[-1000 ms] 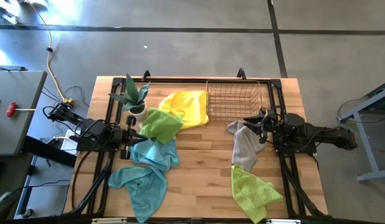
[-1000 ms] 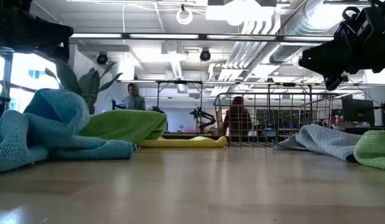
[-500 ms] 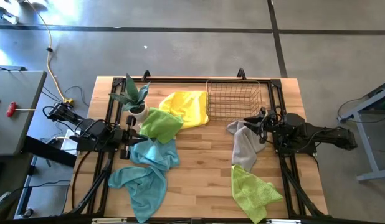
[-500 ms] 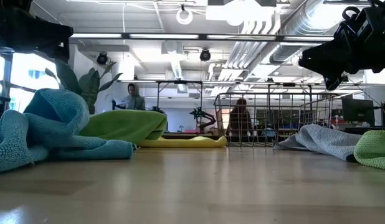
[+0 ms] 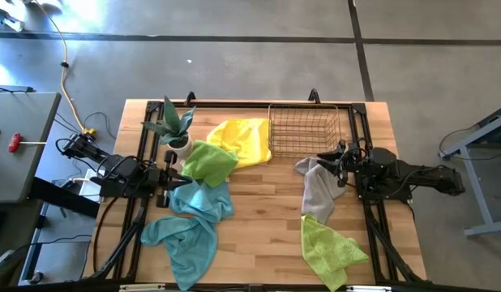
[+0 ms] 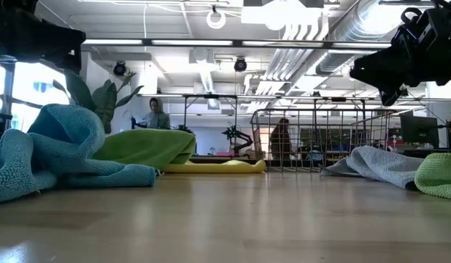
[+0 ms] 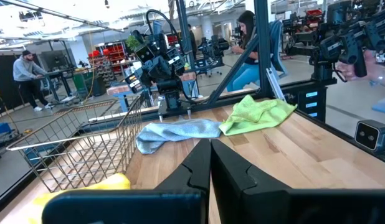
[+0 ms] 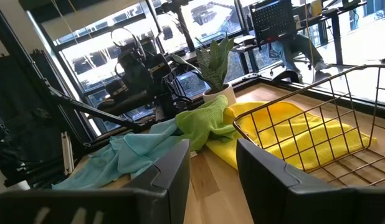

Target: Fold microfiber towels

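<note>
High view: six towels are scattered unfolded on the table [image 5: 259,215]; yellow towel [image 5: 244,139] at upper centre beside the basket [image 5: 304,128], grey towel [image 5: 318,188] at centre right under the right gripper [image 5: 341,166], whose jaws are parted and empty; the left gripper [image 5: 163,185] is shut on nothing at centre left.

Low view: the grey towel [image 6: 375,164] lies crumpled at right; a single corner is best sought.

Left wrist view: jaws are seen pressed together.

Right wrist view: the gap between the fingers [image 8: 171,180] is empty; one layer only should be pinched.
</note>
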Controlling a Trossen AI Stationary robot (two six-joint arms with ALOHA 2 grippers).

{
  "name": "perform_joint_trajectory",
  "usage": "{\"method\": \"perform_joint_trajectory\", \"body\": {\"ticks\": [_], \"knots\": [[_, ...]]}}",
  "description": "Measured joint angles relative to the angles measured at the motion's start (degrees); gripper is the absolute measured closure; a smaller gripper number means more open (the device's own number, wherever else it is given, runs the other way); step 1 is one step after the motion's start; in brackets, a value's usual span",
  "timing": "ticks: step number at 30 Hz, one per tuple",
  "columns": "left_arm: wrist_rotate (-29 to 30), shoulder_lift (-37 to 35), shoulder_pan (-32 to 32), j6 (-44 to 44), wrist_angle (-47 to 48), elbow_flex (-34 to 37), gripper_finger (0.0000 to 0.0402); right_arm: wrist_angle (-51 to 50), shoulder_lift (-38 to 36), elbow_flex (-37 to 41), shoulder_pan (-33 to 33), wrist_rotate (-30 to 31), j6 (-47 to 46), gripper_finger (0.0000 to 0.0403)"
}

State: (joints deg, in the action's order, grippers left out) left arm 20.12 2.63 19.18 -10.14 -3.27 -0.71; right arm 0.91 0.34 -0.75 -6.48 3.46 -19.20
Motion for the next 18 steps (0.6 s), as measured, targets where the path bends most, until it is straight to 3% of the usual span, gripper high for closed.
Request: {"method": "perform_joint_trajectory", "body": {"ticks": [18], "knots": [[0.01, -0.01, -0.01, 1.31, -2.44, -0.01, 0.0398, 0.16, 0.02, 0.00, -0.02, 0.00, -1.36, 0.0279]]}}
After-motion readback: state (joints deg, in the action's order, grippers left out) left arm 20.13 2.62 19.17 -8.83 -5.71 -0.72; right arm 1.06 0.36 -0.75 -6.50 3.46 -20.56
